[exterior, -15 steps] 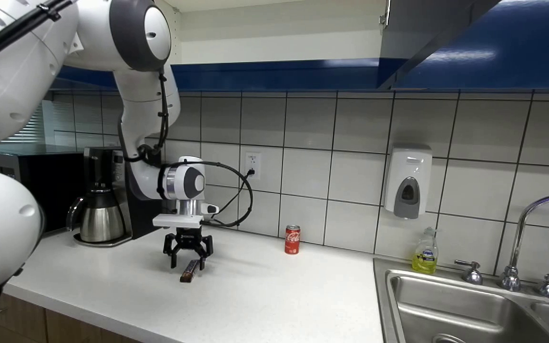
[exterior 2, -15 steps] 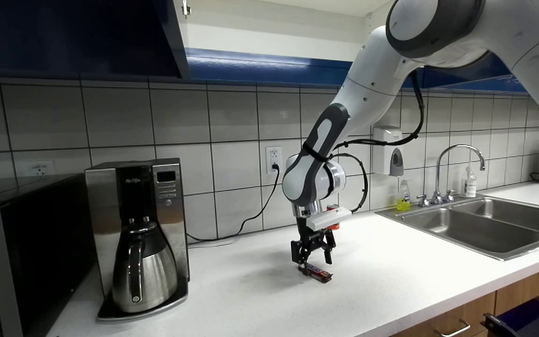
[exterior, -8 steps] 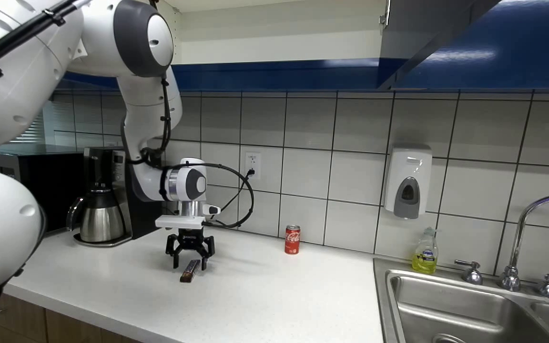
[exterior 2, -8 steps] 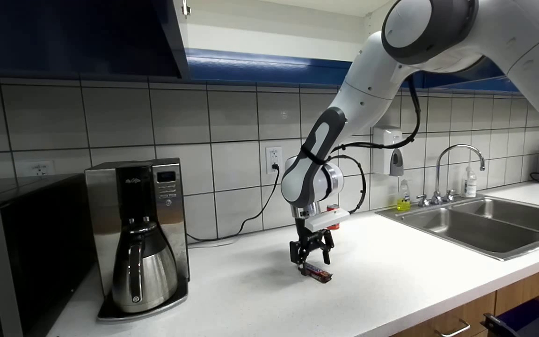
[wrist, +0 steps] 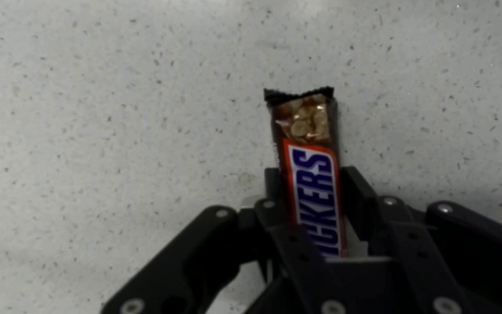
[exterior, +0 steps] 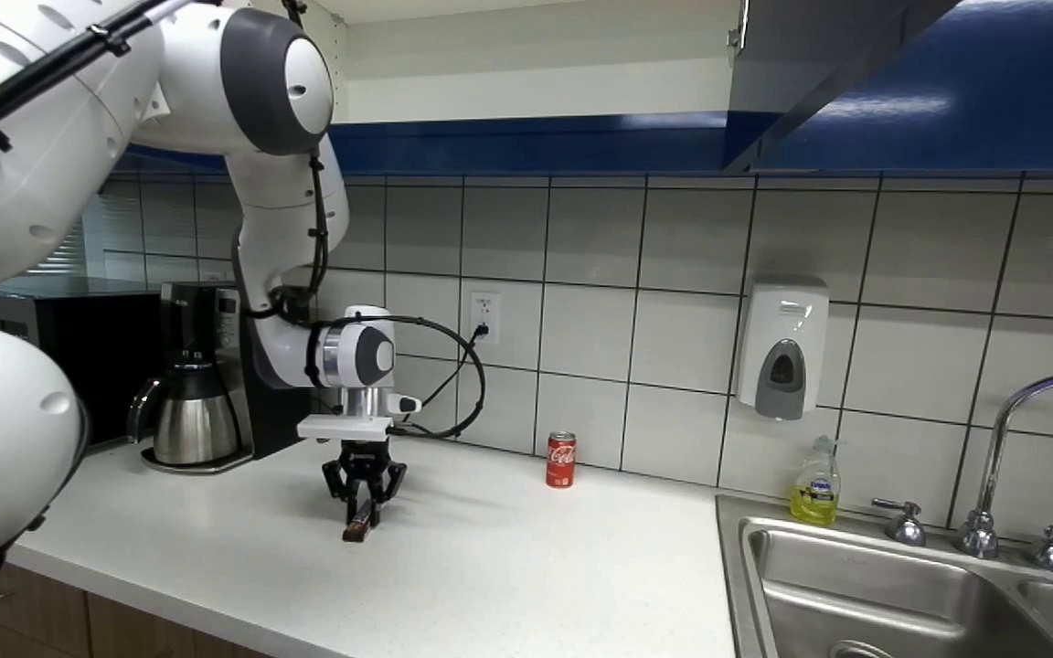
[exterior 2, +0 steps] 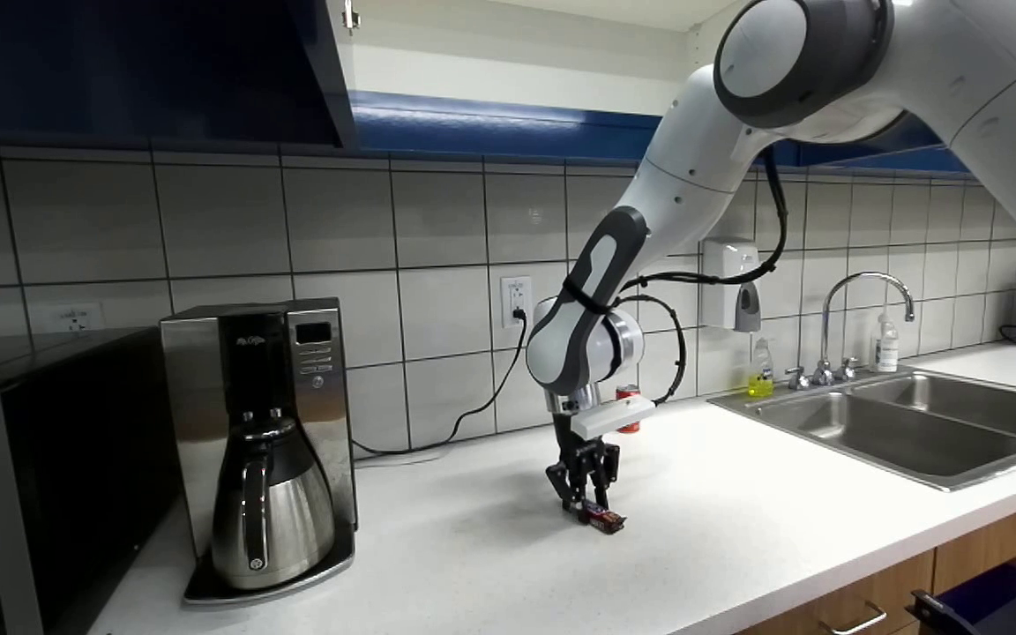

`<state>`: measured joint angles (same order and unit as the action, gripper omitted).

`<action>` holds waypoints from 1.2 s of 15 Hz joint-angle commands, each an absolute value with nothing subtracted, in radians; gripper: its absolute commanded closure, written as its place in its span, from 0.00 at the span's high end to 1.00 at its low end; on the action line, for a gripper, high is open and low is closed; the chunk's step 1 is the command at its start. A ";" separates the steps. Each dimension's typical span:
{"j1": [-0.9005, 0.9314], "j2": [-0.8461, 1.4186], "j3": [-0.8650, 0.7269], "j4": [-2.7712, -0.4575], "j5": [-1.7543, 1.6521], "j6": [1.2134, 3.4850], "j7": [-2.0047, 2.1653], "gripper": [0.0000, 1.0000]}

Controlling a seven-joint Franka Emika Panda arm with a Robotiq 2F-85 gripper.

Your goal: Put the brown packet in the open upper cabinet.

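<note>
The brown packet [wrist: 306, 122], a Snickers bar, lies flat on the white counter. In the wrist view the jaws of my gripper [wrist: 312, 181] have come in on both long sides of it, the fingers [wrist: 356, 192] against the wrapper; its lower end is hidden by the gripper. Both exterior views show the same grip low at the counter, one end of the packet [exterior: 356, 531] [exterior 2: 605, 519] sticking out past the fingertips. Above the tiled wall is the open upper cabinet [exterior: 536, 78] [exterior 2: 508, 53], with a pale interior and blue bottom edge.
A red can [exterior: 560, 460] stands by the wall. The coffee maker [exterior 2: 314, 414] and a black microwave [exterior 2: 76, 441] are at one end; the sink [exterior: 729, 585], dish soap [exterior: 816, 489] and soap dispenser [exterior: 784, 329] at the other. A blue cabinet door [exterior: 965, 100] juts out beside the cabinet opening.
The jaws, wide apart half a second ago, have come together on the packet. Over the last second the arm has sunk slightly. The packet has hardly shifted.
</note>
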<state>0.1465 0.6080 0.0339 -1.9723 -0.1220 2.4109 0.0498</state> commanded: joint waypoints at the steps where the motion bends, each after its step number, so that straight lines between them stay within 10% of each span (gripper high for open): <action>1: 0.164 0.619 0.021 -1.951 -0.143 2.402 0.069 0.09; 18: 0.170 0.452 0.022 -2.034 -0.146 2.385 0.076 0.08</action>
<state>0.1600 0.5366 0.0303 -1.9735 -0.1220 2.4073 0.0499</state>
